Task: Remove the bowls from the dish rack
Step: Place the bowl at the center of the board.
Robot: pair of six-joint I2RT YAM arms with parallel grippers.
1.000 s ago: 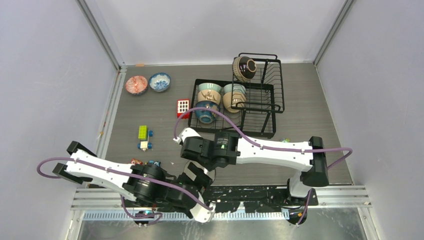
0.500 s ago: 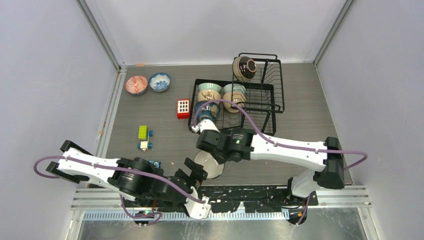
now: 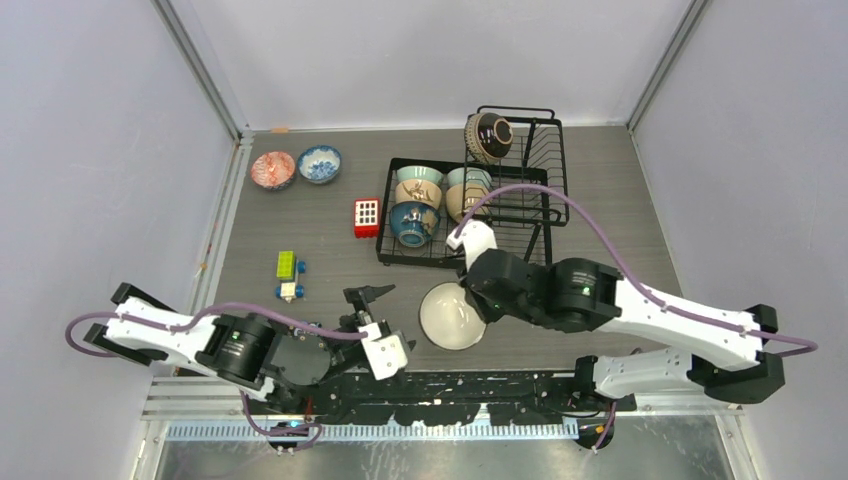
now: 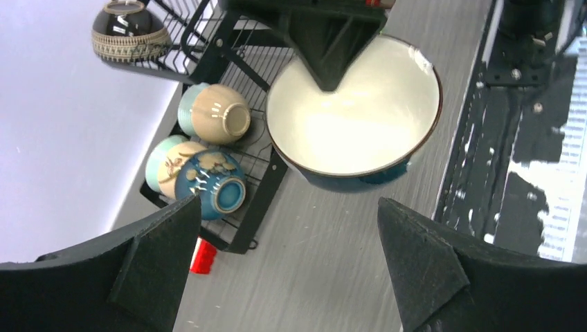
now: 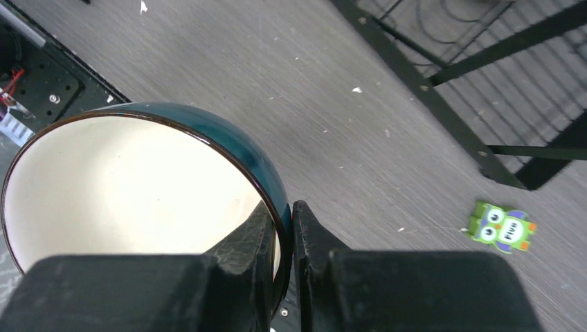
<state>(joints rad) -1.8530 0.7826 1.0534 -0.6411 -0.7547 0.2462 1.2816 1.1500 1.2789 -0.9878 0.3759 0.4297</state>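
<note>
My right gripper (image 3: 479, 304) is shut on the rim of a dark blue bowl (image 3: 450, 316) with a cream inside, one finger inside and one outside; the right wrist view shows that bowl (image 5: 138, 180) held upright well above the table, by the gripper (image 5: 287, 216). Left of the bowl, my left gripper (image 3: 378, 320) stands open and holds nothing; its own view (image 4: 289, 207) faces the bowl (image 4: 353, 117). The black wire dish rack (image 3: 415, 260) holds pale green (image 3: 420, 174), tan (image 3: 462, 202) and dark blue (image 3: 412, 223) bowls, with a brown bowl (image 3: 489, 137) on its basket.
A red patterned bowl (image 3: 272, 169) and a blue-and-white one (image 3: 320, 163) sit at the far left. A red block (image 3: 366, 216), a green-yellow block (image 3: 286, 264) and small toys (image 3: 289, 291) lie left of the rack. A green owl toy (image 5: 502, 227) lies near the rack's front corner.
My right gripper has carried the blue bowl to the right, away from the left arm. The left arm has risen, its gripper still open.
</note>
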